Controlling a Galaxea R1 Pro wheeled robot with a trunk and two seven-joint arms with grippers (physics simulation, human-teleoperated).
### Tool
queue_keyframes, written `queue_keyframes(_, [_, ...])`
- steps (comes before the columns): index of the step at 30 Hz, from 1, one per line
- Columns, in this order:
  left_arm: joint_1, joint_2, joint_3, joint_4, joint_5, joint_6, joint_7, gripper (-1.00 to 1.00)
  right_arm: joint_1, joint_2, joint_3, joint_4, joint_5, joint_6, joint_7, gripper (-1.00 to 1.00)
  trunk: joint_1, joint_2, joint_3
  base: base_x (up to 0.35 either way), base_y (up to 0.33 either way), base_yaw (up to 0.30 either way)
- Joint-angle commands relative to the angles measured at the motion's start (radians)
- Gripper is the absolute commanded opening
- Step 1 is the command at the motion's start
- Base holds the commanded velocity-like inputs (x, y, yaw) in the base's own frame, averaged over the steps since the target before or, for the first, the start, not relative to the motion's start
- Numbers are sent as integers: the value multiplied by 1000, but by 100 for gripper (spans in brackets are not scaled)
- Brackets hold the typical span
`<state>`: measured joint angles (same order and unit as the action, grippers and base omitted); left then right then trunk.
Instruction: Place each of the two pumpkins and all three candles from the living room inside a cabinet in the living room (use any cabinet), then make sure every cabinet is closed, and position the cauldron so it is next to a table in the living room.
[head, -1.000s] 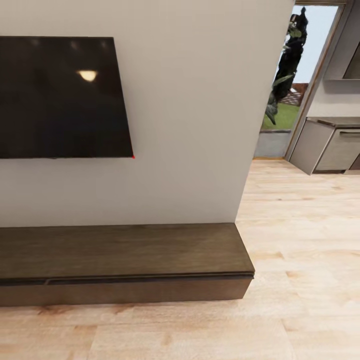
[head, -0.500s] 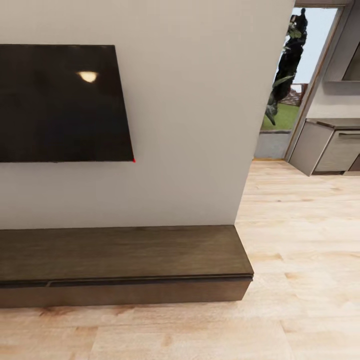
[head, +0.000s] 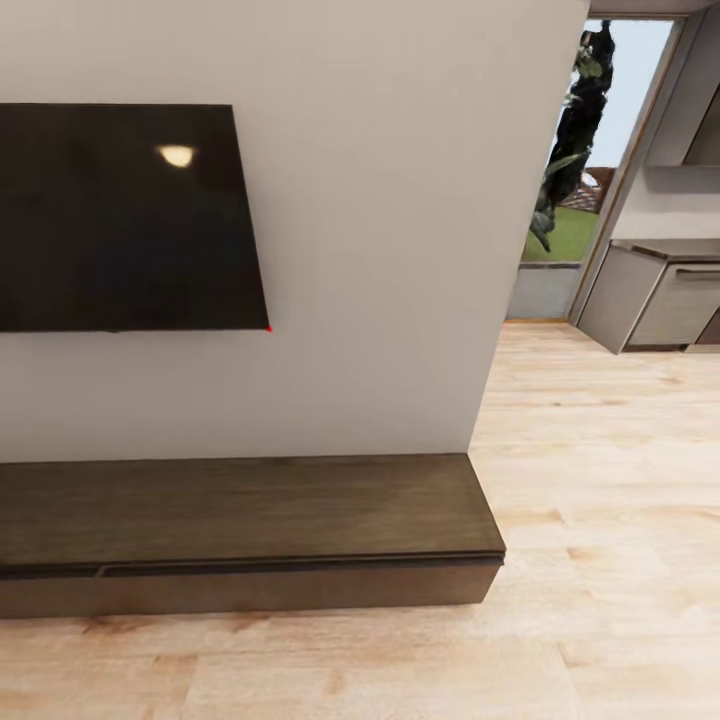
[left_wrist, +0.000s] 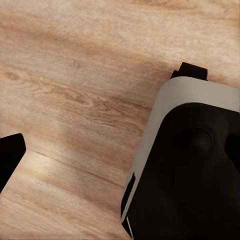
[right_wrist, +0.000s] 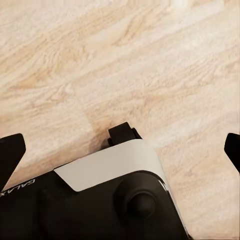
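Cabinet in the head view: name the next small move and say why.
Probably roll the base closer to the cabinet and lower the head. Its drawer fronts look shut, nothing lies on its top, and it sits low under the TV across a strip of plank floor, likely too far for an arm to reach a drawer.
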<state>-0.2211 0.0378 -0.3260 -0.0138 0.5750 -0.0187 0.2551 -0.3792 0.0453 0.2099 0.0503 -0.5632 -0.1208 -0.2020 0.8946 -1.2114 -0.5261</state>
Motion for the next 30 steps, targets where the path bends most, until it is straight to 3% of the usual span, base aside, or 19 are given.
queue_keyframes(1, [1, 0, -8, 0, 10, -1, 3, 100, -1, 1, 8, 4, -10, 1, 0, 100, -4, 7, 2, 0, 0, 0])
queue_keyframes(21, [19, -7, -8, 0, 14, 51, -2, 100, 2, 1, 6, 3, -11, 6, 1, 100, -81, 147, 65, 0, 0, 0])
queue_keyframes(30, [19, -6, -7, -2, 21, 39, -2, 100, 2, 1, 6, -1, -7, -1, 2, 100, -81, 147, 65, 0, 0, 0])
